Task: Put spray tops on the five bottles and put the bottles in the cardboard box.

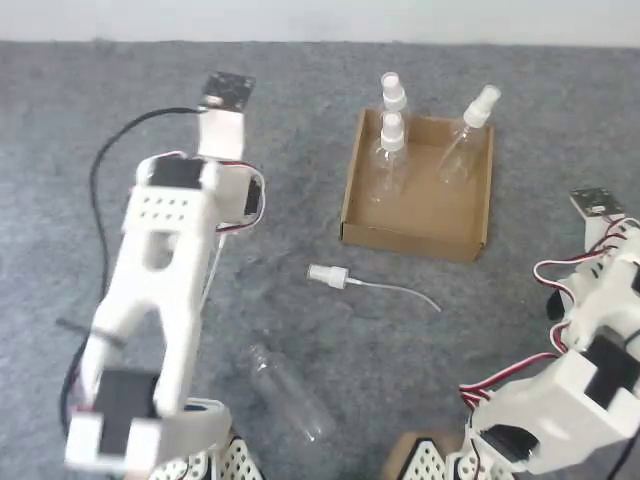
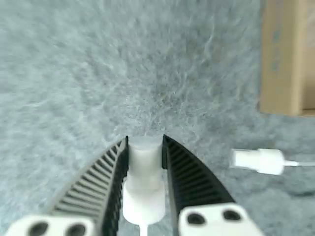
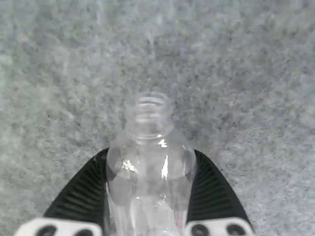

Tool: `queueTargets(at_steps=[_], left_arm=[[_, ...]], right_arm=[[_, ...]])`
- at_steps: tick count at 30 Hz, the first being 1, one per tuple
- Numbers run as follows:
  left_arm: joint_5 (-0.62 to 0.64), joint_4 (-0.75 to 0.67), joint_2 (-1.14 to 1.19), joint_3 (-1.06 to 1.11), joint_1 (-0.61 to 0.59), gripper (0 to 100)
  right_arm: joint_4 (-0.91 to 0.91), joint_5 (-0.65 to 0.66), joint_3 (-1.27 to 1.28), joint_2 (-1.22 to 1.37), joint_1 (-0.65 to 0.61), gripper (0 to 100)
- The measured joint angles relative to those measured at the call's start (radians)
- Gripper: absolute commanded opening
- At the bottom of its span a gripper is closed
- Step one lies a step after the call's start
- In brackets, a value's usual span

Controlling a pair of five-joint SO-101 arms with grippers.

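My left gripper (image 2: 144, 142) is shut on a white spray top (image 2: 143, 172) and hangs over the grey carpet. A second spray top (image 2: 258, 161) with a thin tube lies on the carpet (image 1: 330, 274) in front of the cardboard box (image 1: 350, 190). My right gripper (image 3: 150, 155) is shut on a clear bottle (image 3: 147, 147) whose open neck points away from the wrist. Another uncapped clear bottle (image 1: 290, 392) lies on the carpet near the left arm's base. Three bottles with spray tops (image 1: 390, 150) stand in the box.
The left arm (image 1: 165, 260) stretches up the left side of the carpet and the right arm (image 1: 590, 340) stands at the right edge. The box's side wall (image 2: 283, 59) is off to one side of my left gripper. Open carpet lies between the arms.
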Motion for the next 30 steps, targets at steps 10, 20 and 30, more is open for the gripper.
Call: queueTargets(at_steps=[10, 20, 30], left_arm=[[0.02, -0.08, -0.414, 0.361, -0.002, 3], [0.02, -0.206, -0.512, 0.585, -0.003, 3], [0.02, -0.207, -0.512, 0.588, -0.003, 3]], right_arm=[[0.031, 0.0, -0.005, 0.0, 0.0, 22.7], [0.27, 0.0, -0.227, 0.002, -0.072, 26.6], [0.324, 0.112, -0.31, 0.006, -0.034, 26.5]])
